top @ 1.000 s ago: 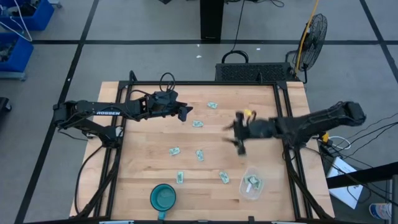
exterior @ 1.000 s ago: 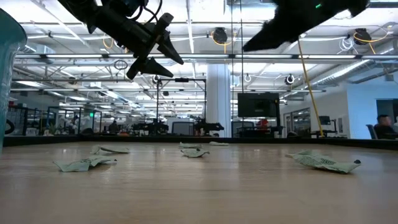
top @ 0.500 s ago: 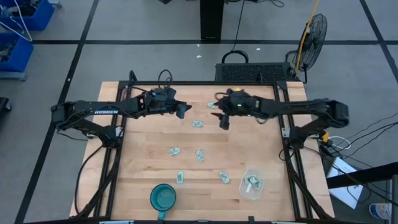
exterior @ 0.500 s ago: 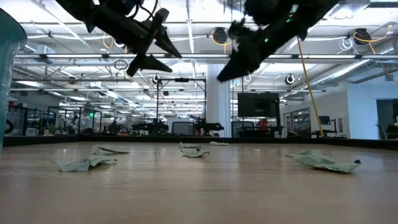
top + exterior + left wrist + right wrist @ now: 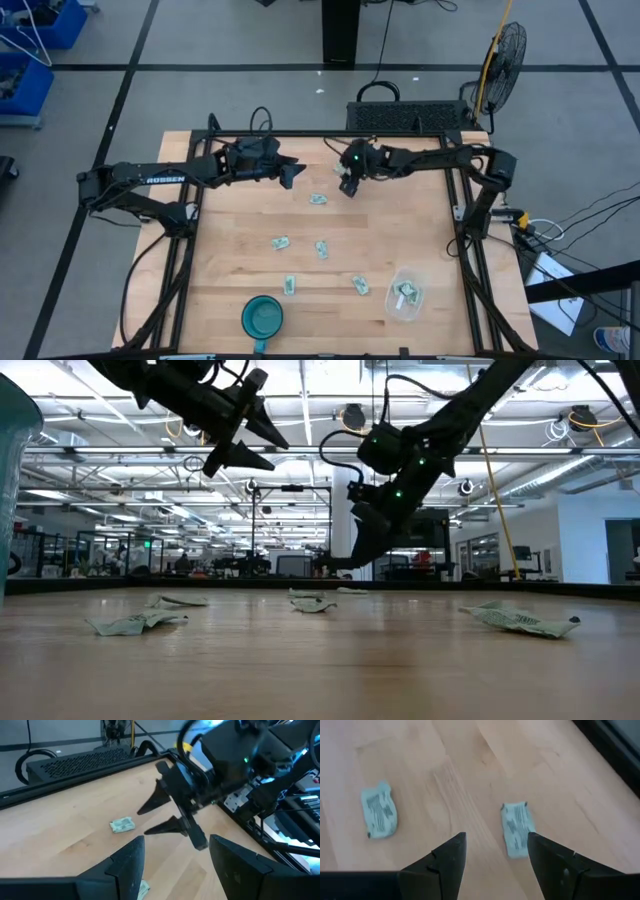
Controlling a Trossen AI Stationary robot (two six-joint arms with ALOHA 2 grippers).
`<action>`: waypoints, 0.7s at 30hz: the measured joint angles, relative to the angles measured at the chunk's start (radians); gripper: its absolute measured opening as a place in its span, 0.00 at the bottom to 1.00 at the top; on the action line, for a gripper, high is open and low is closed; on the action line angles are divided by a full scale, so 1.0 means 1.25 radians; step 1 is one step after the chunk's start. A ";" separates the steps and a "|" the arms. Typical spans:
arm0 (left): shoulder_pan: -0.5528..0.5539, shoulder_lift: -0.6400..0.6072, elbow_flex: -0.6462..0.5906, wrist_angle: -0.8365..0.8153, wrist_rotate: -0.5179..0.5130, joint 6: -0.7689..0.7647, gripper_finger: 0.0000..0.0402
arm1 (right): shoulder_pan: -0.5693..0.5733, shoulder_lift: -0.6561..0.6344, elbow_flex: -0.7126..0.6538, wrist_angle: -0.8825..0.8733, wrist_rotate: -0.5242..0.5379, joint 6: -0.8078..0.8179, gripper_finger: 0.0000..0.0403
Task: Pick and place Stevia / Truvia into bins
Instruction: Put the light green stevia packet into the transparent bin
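Several pale green and white Stevia sachets lie flat and scattered on the wooden table (image 5: 230, 230), among them one (image 5: 318, 199) near the far middle and two (image 5: 379, 812) (image 5: 517, 827) in the right wrist view. A few sachets lie inside the clear bin (image 5: 414, 310) at the near right. My right gripper (image 5: 346, 186) (image 5: 495, 855) hovers open above the table's far middle, slanting down over a sachet (image 5: 122, 824). My left gripper (image 5: 294, 173) (image 5: 175, 870) hangs open in the air just left of it, with nothing between its fingers.
A teal round bowl (image 5: 262, 318) stands at the near edge, left of the bin. Black frame rails (image 5: 460, 200) run along the table's sides. More sachets (image 5: 281, 242) (image 5: 321, 249) (image 5: 289, 286) (image 5: 361, 285) lie across the middle. A fan (image 5: 505, 50) stands beyond the far right corner.
My right gripper has swung from over the table's right middle toward the far edge and the left, sinking and tipping further downward, and now hangs close to my left gripper. The sachets have not moved.
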 joint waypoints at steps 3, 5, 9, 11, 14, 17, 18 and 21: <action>0.001 0.000 0.000 0.001 0.000 0.001 0.57 | -0.012 0.011 0.021 0.000 -0.002 -0.056 0.51; 0.001 0.000 0.000 0.001 -0.001 0.004 0.57 | -0.019 0.016 0.032 0.003 -0.005 -0.078 0.51; 0.001 0.000 0.000 -0.003 -0.001 0.005 0.57 | -0.035 0.033 0.033 -0.026 -0.005 -0.082 0.51; 0.001 0.000 0.000 -0.005 -0.001 0.006 0.57 | -0.047 0.051 0.031 -0.053 -0.006 -0.072 0.51; 0.002 0.000 0.000 -0.005 -0.006 0.006 0.57 | -0.054 0.081 0.032 -0.066 -0.007 -0.049 0.51; 0.003 0.000 0.000 -0.006 -0.007 0.008 0.57 | -0.051 0.101 0.033 -0.058 -0.004 -0.082 0.51; 0.004 0.000 0.000 -0.006 -0.007 0.008 0.57 | -0.049 0.102 0.033 -0.056 -0.003 -0.091 0.51; 0.003 0.000 0.000 -0.012 -0.006 0.008 0.57 | -0.045 0.100 0.032 -0.038 0.001 -0.104 0.51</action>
